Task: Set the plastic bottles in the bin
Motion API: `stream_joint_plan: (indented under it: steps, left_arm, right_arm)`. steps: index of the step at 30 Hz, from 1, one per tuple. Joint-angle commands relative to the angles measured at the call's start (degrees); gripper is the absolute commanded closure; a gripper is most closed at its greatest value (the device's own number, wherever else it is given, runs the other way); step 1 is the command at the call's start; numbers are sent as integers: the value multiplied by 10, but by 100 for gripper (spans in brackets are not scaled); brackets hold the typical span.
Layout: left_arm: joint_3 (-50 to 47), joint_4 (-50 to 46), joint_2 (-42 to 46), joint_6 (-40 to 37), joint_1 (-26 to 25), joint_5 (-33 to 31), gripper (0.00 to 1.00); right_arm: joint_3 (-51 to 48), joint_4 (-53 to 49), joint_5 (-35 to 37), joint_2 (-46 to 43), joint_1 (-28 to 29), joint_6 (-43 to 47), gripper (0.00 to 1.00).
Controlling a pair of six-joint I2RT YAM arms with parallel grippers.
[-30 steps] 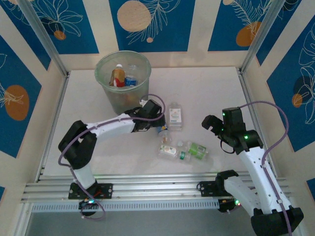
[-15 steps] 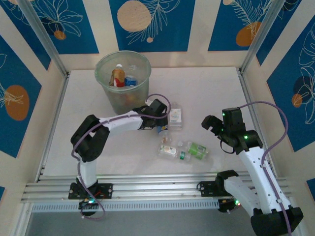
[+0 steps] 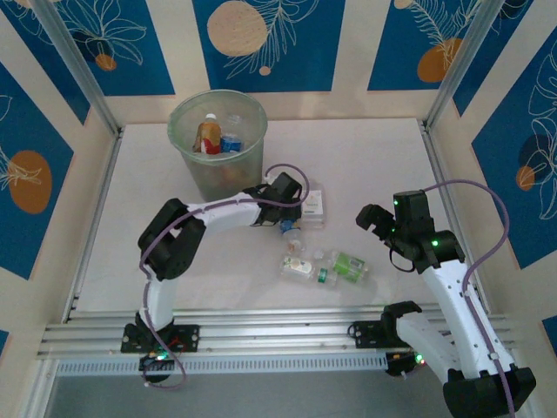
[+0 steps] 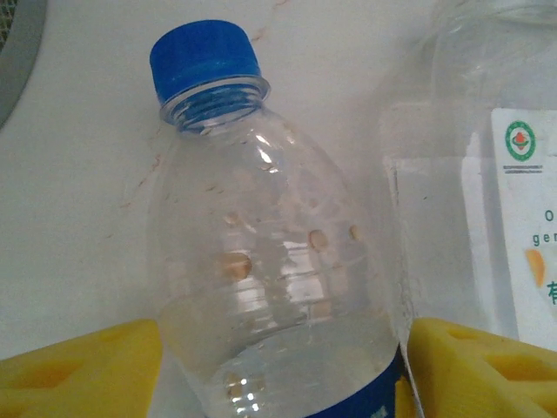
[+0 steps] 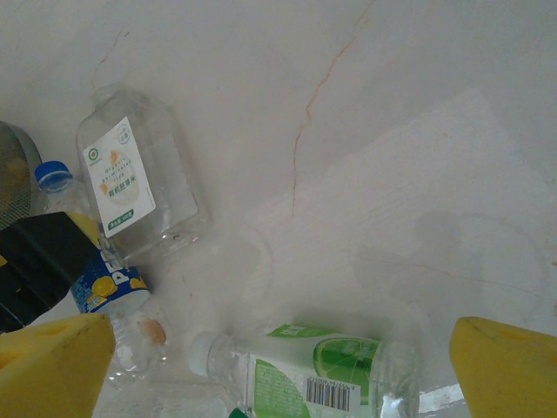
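Observation:
The bin stands at the back left with several bottles inside. My left gripper is low over a clear blue-capped bottle lying on the table. Its yellow fingers stand on either side of the bottle's body, and the gripper is open. A flat white-labelled bottle lies right beside it. A green-labelled bottle and a clear bottle lie nearer the front. My right gripper hovers open above the green bottle, holding nothing.
The table is white and walled by blue-patterned panels. Aluminium rails run along the near edge by the arm bases. The bin sits just behind my left forearm.
My left gripper has slid right and forward until it straddles the blue-capped bottle, and the arm's elbow swung right. The right arm has not moved.

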State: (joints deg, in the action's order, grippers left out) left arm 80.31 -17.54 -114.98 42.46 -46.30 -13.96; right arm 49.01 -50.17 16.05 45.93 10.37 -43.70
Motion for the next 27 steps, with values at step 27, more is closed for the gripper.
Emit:
stream_joint_plan:
  steps: [27]
  left_arm:
    - [49,-7,-15,-77,21,-62,52]
  right_arm:
    - [8,-1,-7,-10,-10,2,1]
